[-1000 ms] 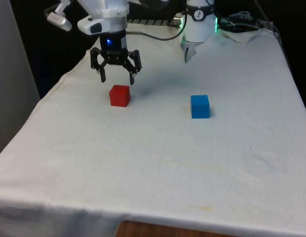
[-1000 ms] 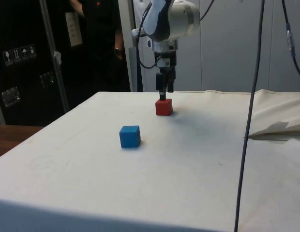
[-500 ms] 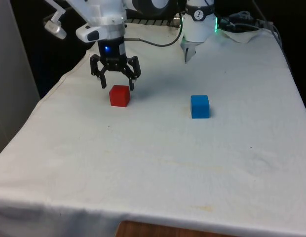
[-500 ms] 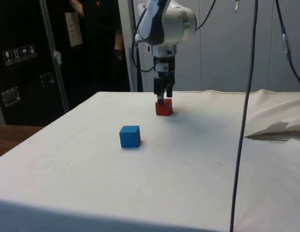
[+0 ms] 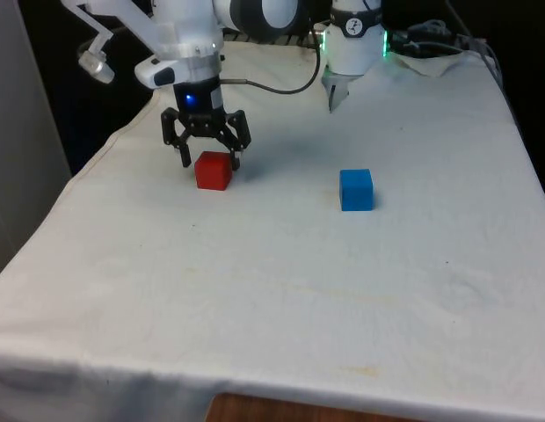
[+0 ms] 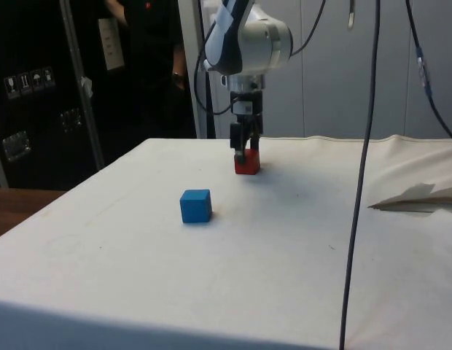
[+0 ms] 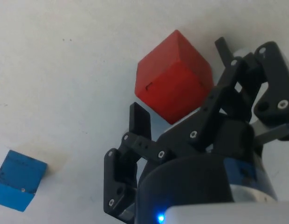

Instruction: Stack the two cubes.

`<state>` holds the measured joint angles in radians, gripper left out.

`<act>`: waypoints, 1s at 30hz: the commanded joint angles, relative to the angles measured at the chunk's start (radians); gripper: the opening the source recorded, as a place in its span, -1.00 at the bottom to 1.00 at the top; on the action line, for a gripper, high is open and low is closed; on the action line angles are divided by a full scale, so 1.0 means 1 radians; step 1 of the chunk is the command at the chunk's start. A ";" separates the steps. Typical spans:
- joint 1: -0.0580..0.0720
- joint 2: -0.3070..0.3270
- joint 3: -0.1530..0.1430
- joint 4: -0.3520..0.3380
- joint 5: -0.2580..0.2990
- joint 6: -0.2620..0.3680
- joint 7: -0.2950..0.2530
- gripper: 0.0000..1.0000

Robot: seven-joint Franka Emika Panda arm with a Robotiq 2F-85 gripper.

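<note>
1. Red cube (image 5: 213,170): front view, seated on the desk (image 5: 281,290) toward the front view's left, straddled by the spread tool (image 5: 211,161); blue cube (image 5: 356,190) well apart.
2. Side view: tool (image 6: 244,154) lowered over red cube (image 6: 247,162); blue cube (image 6: 196,205) placed nearer the camera.
3. Wrist view: red cube (image 7: 172,77) flanked by unclenched fingers (image 7: 140,122), ungripped.

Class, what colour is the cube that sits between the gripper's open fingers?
Red cube, seen best in the front view; the gripper straddles it.

Red cube (image 5: 213,170), blue cube (image 5: 356,189), well apart.
</note>
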<state>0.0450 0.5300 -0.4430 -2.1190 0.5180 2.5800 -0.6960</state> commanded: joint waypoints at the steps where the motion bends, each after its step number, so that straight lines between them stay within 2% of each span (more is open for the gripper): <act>1: -0.002 0.008 0.003 0.003 0.004 0.007 -0.003 1.00; 14: 0.013 0.022 -0.004 0.001 -0.003 0.025 0.019 1.00; 15: 0.008 0.016 0.000 0.000 0.000 0.015 0.011 1.00; 16: 0.015 0.025 -0.005 0.001 -0.004 0.027 0.022 1.00; 19: 0.018 0.031 -0.005 0.002 -0.005 0.033 0.030 1.00; 27: 0.016 0.031 -0.002 0.001 -0.002 0.034 0.030 1.00; 28: 0.015 0.030 -0.002 0.001 -0.002 0.033 0.029 0.68; 30: 0.015 0.030 -0.001 0.001 -0.001 0.033 0.028 0.28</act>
<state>0.0590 0.5610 -0.4430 -2.1180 0.5170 2.6120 -0.6690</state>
